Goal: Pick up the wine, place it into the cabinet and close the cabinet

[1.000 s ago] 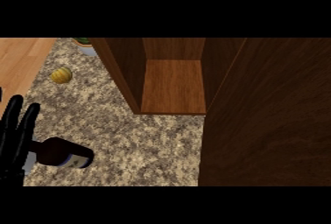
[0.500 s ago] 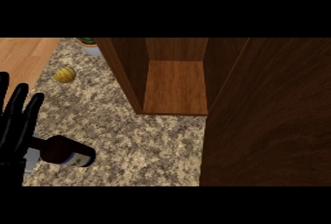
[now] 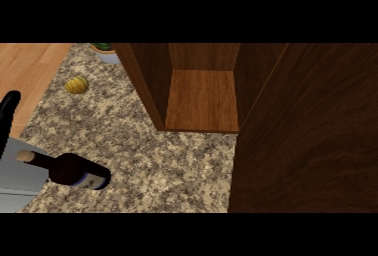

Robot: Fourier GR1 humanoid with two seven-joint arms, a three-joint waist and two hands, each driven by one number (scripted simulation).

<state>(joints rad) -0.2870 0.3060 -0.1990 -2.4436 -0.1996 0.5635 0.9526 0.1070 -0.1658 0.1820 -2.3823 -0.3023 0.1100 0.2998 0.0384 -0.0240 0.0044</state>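
My left hand (image 3: 9, 107) shows only as a black sliver at the left edge of the head view, fingers pointing up; can't tell how far they're spread or whether they hold anything. A grey fixture (image 3: 18, 172) comes in at bottom left. Right hand isn't visible anywhere.

The wine (image 3: 70, 170) stands upright on the speckled granite counter (image 3: 148, 165), seen from above: dark bottle, pale cork-coloured tip toward the left, base toward the lower right. There's a lighter label band near the base w/ a blueish edge, but no writing or brand I can read on it. Can't tell if anything of mine touches it, though it overlaps the grey fixture in view.

The cabinet (image 3: 199, 95) stands open ahead, warm wood inside, nothing visible on its floor. Its dark door (image 3: 310, 140) fills the right side, swung toward me. Wine is well apart from the cabinet opening, down-left of it.

Other bits: small yellow round fruit-like thing (image 3: 76, 84) on the counter upper left, a pale pot w/ green plant (image 3: 105, 51) at the top edge beside the cabinet wall, and light wood floor (image 3: 26, 75) beyond the counter's left edge.
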